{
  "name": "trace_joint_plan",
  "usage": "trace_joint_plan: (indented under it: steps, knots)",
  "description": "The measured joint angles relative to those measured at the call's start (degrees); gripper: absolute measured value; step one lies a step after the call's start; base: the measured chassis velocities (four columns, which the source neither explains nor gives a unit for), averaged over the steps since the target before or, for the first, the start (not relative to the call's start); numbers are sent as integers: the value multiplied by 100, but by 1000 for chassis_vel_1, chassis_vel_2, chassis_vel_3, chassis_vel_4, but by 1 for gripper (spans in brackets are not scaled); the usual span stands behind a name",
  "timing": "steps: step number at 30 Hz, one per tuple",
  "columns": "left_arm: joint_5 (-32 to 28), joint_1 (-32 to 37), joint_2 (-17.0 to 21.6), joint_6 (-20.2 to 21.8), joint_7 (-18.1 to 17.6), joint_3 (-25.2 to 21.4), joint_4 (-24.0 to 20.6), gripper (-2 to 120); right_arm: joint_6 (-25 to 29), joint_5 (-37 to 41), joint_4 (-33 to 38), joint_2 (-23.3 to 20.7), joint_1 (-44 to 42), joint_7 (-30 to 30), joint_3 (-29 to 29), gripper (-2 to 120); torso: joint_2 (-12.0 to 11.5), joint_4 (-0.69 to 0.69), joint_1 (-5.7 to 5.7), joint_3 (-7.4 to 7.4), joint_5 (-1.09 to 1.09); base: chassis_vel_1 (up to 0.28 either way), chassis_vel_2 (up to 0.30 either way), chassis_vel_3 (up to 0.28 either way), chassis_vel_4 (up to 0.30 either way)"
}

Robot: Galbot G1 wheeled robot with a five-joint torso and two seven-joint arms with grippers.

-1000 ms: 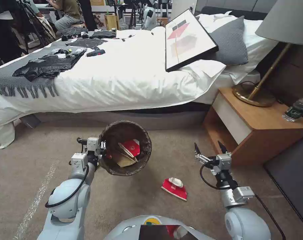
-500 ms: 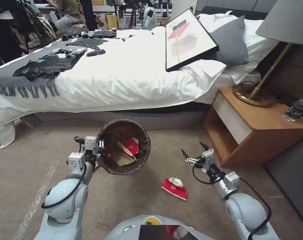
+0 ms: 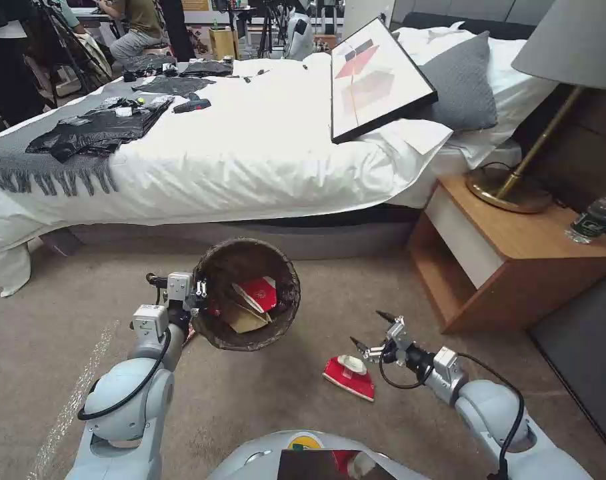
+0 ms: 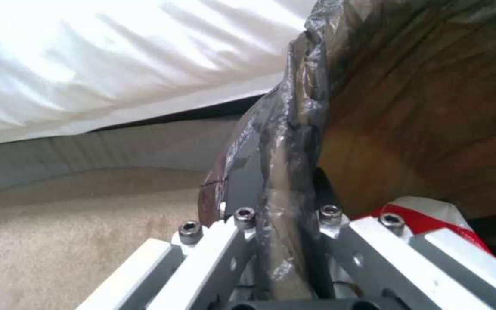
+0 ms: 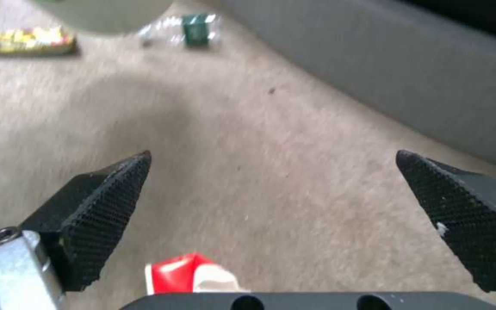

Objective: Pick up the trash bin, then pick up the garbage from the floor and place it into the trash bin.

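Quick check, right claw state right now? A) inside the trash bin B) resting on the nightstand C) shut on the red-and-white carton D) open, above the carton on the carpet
D: the right claw has its fingers spread with nothing between them, just above the red-and-white carton lying on the carpet, apart from the trash bin.
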Motion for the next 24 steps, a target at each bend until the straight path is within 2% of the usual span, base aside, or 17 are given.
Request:
trace_joint_plan:
  steps: [13,24]
  knots:
    - [17,13,-28,7,-7,30,-17,2,73,-305,-888,76,366,-166,-469,100,0,0,0,0,-1,0,0,0,0]
    - [57,17,-49,5,-15,56,-10,2,139,-546,-1579,328,667,-124,-891,100,0,0,0,0,-1,0,0,0,0]
